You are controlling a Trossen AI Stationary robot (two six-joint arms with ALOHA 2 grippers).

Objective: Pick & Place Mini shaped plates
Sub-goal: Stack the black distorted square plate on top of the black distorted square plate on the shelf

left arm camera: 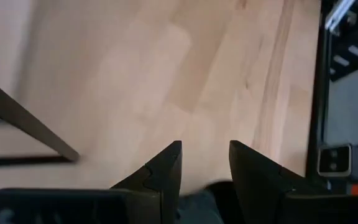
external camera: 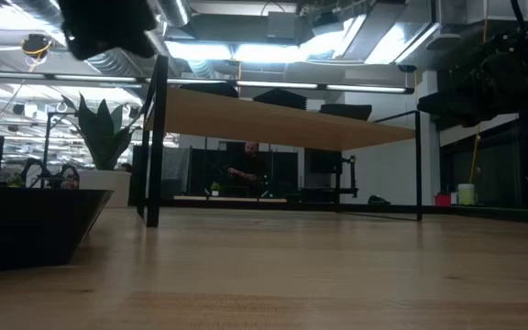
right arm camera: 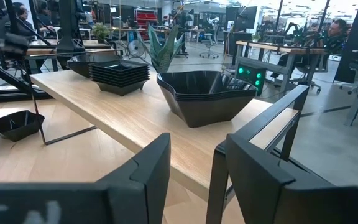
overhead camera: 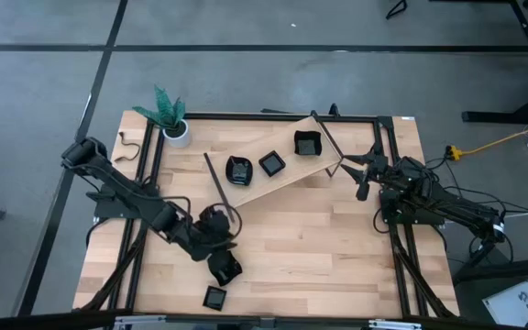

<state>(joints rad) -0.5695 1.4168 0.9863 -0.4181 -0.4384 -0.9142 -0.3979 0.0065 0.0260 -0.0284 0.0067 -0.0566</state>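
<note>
My left gripper point(overhead camera: 218, 223) hangs over the near-left part of the wooden table point(overhead camera: 328, 252), its fingers point(left arm camera: 166, 168) spread apart with bare boards and the dark rim of a plate showing between them. Two mini shaped plates lie loose on the table near it. One wavy-rimmed plate point(overhead camera: 225, 269) sits just toward the table's front edge from the gripper, and another point(overhead camera: 214, 297) lies closer still to that edge.

The rest of the glossy black plates stand in three stacks on a raised wooden shelf point(overhead camera: 287, 181) that crosses the table's far half at a slant: one stack point(overhead camera: 239, 170) at its left end, one point(overhead camera: 271, 163) in the middle, and one point(overhead camera: 308, 144) toward its right end.

My right gripper point(overhead camera: 363, 176) waits off the shelf's right end, released and holding nothing. Its wrist camera looks along the shelf past a nested stack of wavy-rimmed dishes point(right arm camera: 207, 96) to a square stack point(right arm camera: 120, 74) behind. A single dish point(right arm camera: 14, 124) lies on the table below, beside a thin shelf leg.

A white pot with a green plant point(overhead camera: 176, 128) stands at the table's far-left corner. In the low view a person point(external camera: 246, 174) sits in the room beyond.

Pale lettering on the right gripper's body is cut off by the frame edge and cannot be read.
</note>
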